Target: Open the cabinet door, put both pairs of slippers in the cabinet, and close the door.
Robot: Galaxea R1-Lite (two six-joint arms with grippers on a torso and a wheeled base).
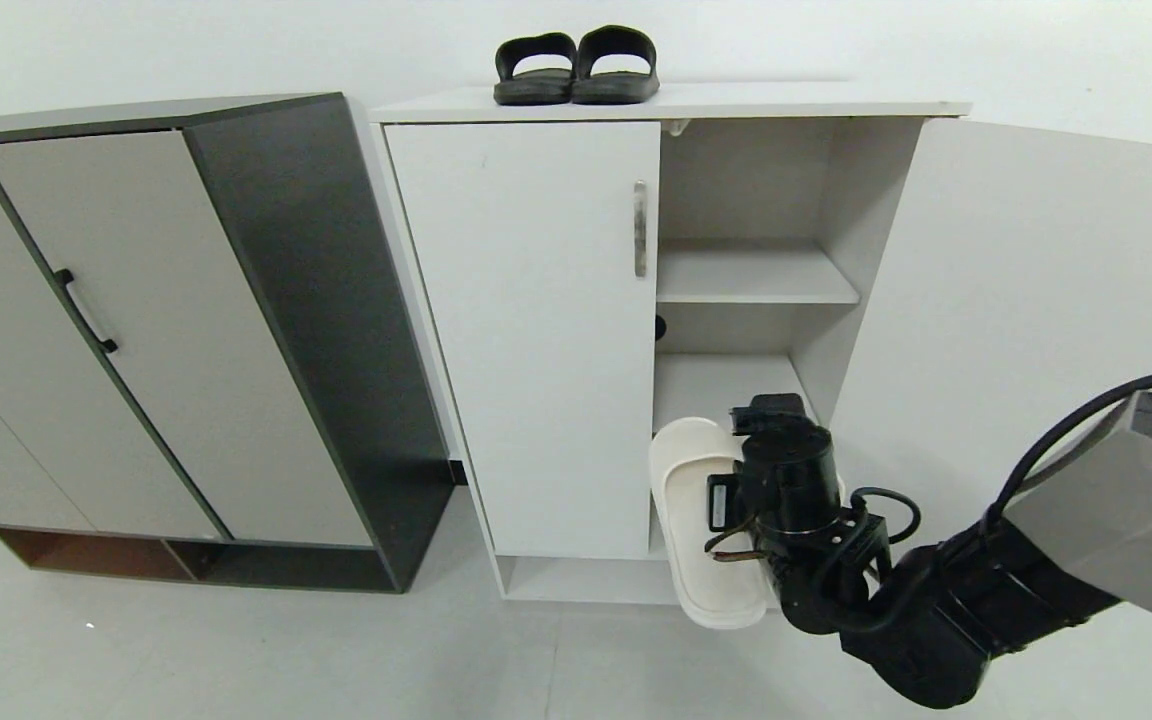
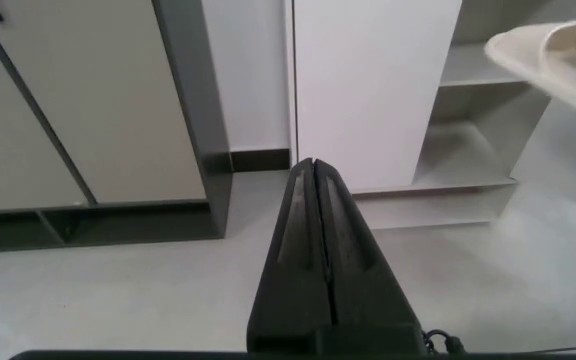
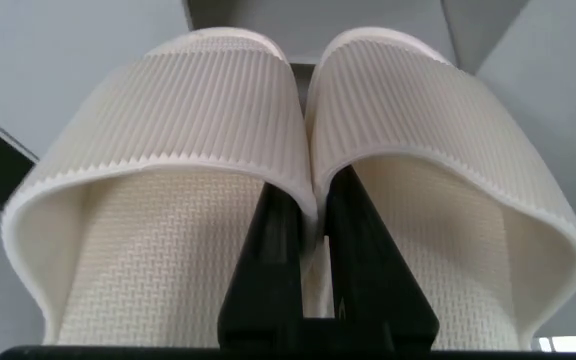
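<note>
A white cabinet [image 1: 526, 330] stands with its right door [image 1: 1016, 320] swung open and its left door shut. A pair of black slippers [image 1: 576, 66] rests on its top. My right gripper [image 3: 313, 215] is shut on a pair of white slippers [image 3: 298, 150], pinching their inner edges together. In the head view the white slippers [image 1: 701, 520] hang at the cabinet's opening, level with the lower shelf [image 1: 726, 385]. My left gripper [image 2: 313, 175] is shut and holds nothing, low over the floor, facing the cabinet; the white slippers [image 2: 558, 55] show at the edge of that view.
A grey and dark cabinet [image 1: 166, 330] with shut doors stands to the left of the white one. The white cabinet's upper shelf [image 1: 751, 275] is bare. Grey floor [image 1: 236, 650] lies open in front of both cabinets.
</note>
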